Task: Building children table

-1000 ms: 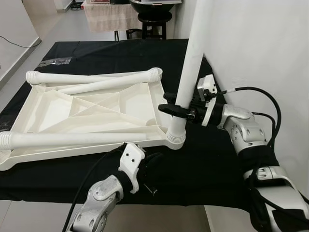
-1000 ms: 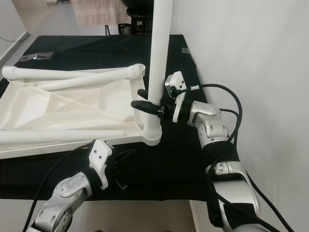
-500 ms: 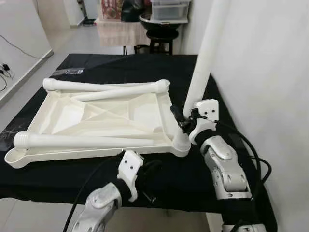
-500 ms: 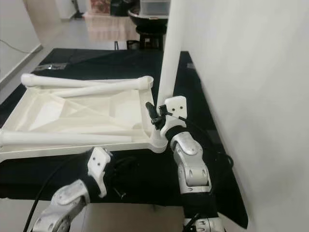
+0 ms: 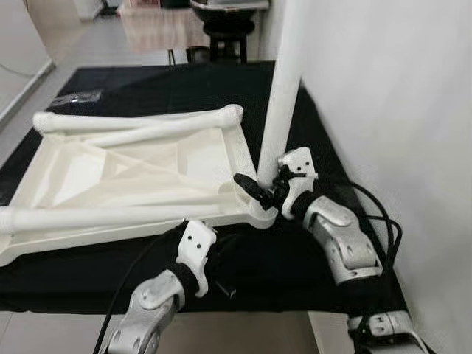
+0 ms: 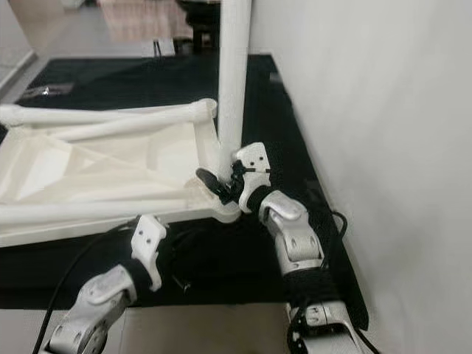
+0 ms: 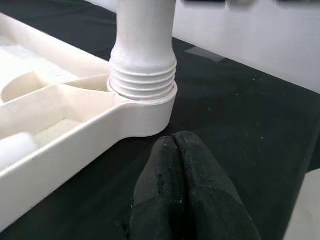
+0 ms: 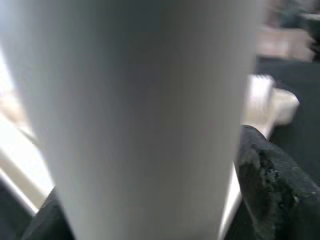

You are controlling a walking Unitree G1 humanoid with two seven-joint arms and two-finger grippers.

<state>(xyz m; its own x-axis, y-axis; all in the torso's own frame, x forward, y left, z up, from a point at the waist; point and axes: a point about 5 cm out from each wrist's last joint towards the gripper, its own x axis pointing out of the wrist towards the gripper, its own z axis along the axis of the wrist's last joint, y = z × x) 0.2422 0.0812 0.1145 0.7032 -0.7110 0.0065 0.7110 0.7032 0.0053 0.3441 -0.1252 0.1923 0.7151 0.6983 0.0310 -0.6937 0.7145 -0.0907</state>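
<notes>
Standing upright at the near right corner of the white tabletop [image 5: 140, 173], one white leg [image 5: 279, 110] rises out of its round corner socket [image 7: 142, 107]. The tabletop lies upside down, ribbed underside facing up, on a table covered with a black cloth [image 5: 310, 251].

Three more legs lie flat on the tabletop:
- one along the far edge [image 5: 96, 122];
- one at a slant just inside it [image 5: 177, 127];
- one along the near edge [image 5: 96, 215].

Right claw [image 5: 259, 193]: its two black fingers are spread around the base of the upright leg, one on each side, just above the socket. In the right wrist view the leg stands directly in front of the camera, with a black finger [image 8: 267, 180] beside it.

Left claw [image 7: 185, 195]: its fingers are pressed together and hold nothing. It rests low over the black cloth, near the table's front edge, just beside the corner socket and pointing at it. Thread ridges on the leg's lower end show above the socket rim.

Room: a plain white wall [image 5: 383, 96] runs along the right side of the table. Beyond the far end stand a dark stool [image 5: 225, 33] and a piece of furniture draped in light cloth [image 5: 155, 26]. A pale tiled floor [image 5: 74, 44] extends to the left.
</notes>
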